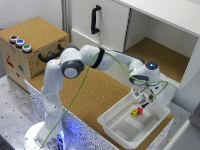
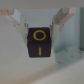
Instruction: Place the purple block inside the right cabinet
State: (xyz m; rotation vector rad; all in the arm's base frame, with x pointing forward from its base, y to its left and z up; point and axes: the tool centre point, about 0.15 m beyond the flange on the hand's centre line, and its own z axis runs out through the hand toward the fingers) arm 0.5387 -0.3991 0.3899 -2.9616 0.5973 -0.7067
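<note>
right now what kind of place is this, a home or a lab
Most likely a robotics lab test bench, not a home. A Franka arm stands beside a cork-topped platform, a cork box with coloured buttons, a white tray and a mock cabinet. Its gripper holds a purple block.

The purple block (image 2: pixel 40 43) carried yellow marks on the two faces turned to the wrist camera: a ring like an "O" above a short upright stroke like an "I". No other writing was legible.
</note>
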